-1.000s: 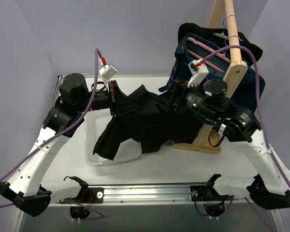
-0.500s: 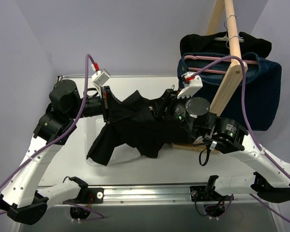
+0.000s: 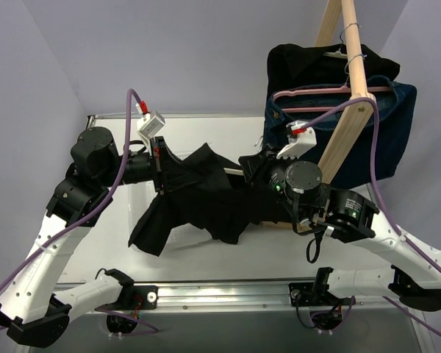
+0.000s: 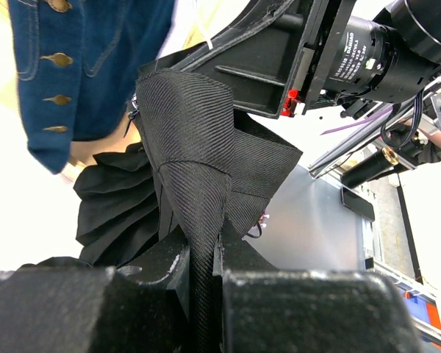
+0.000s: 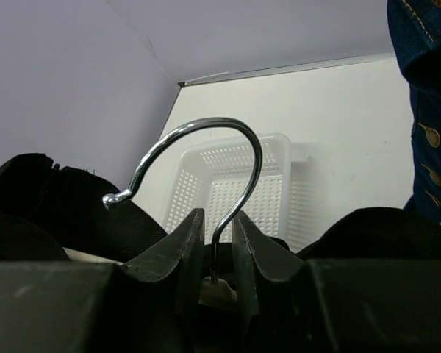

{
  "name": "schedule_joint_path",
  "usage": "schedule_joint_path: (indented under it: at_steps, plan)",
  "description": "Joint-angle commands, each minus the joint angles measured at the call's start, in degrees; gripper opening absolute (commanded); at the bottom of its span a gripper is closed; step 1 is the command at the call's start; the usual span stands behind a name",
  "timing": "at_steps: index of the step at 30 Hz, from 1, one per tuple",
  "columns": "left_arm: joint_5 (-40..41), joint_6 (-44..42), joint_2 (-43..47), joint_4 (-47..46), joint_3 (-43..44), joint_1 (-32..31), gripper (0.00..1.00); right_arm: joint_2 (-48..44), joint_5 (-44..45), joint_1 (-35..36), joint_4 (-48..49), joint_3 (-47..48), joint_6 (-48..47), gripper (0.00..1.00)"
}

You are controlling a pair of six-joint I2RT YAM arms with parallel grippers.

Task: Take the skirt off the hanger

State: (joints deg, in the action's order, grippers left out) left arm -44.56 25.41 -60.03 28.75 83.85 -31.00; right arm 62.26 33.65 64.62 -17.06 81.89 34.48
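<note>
- Left fingers (image 4: 165, 265) — clamped tight on a fold of the skirt (image 3: 206, 198).
- Right fingers (image 5: 180, 250) — almost together, pinching the wire hook of the hanger (image 5: 116, 197) at its stem.
- The skirt hung stretched between both arms above the middle of the desk (image 3: 206, 261), with its hem drooping toward the left edge, over a white basket (image 5: 228, 191).

Pinches a black twill fold of the skirt (image 4: 198, 140) in the left end effector (image 4: 206, 254); faces pleats at left, a buttoned blue denim garment (image 4: 81, 66) far left, a black motor housing (image 4: 367, 51) far right.
</note>
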Motion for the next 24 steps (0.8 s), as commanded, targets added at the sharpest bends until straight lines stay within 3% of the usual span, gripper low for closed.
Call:
schedule_joint_path:
  at_steps: [1, 6, 12, 14, 19, 22, 24]
  plan:
    - [0.9, -0.3, 2.4, -5.9, 1.0, 0.7, 0.02, -1.6, 3.6, 0.3, -1.6, -1.5, 1.2, 0.17]
    - [3.0, -1.6, 1.6, -3.6, 1.3, 0.8, 0.02, 0.0, 3.7, 0.6, -3.4, 1.1, 0.9, 0.0]
    - [5.4, -2.5, 3.1, 0.2, 1.4, 0.8, 0.03, 4.8, 5.2, 1.4, -7.2, 6.9, 1.4, 0.0]
    - [5.1, -3.2, 3.3, 1.4, 1.3, 0.8, 0.08, 5.2, 6.4, 2.8, -6.5, 7.1, 1.8, 0.0]
    - [2.4, -5.0, 3.7, 2.7, -0.5, 0.8, 0.38, 4.2, 9.9, 4.3, -4.9, 5.8, 3.6, 0.0]
    - [1.4, -4.9, 5.0, 1.6, -4.6, 0.8, 0.51, 2.7, 10.4, 4.3, -4.0, 6.0, 4.7, 0.0]
    - [1.1, -5.5, 6.1, 2.3, -6.4, 0.8, 0.54, 2.3, 10.8, 4.3, -4.4, 7.4, 4.8, 0.0]
